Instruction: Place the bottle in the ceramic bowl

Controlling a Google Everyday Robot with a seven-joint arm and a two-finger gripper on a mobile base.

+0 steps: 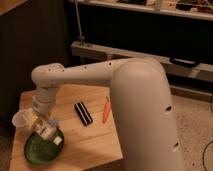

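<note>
My gripper (41,120) hangs over the ceramic bowl's (34,153) back rim, the bottle (49,132) under it; cup (21,119) left, bar (83,113) and carrot (106,111) right.

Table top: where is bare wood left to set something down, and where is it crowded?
Bare wood lies in front of the black striped bar and carrot, right of the ceramic bowl, and in a strip behind the bar. The camera's left is crowded: cup, bowl, bottle and the gripper above the bowl bunch together.

pincer (41,123) at bottle (48,131), over ceramic bowl (34,153)
</note>
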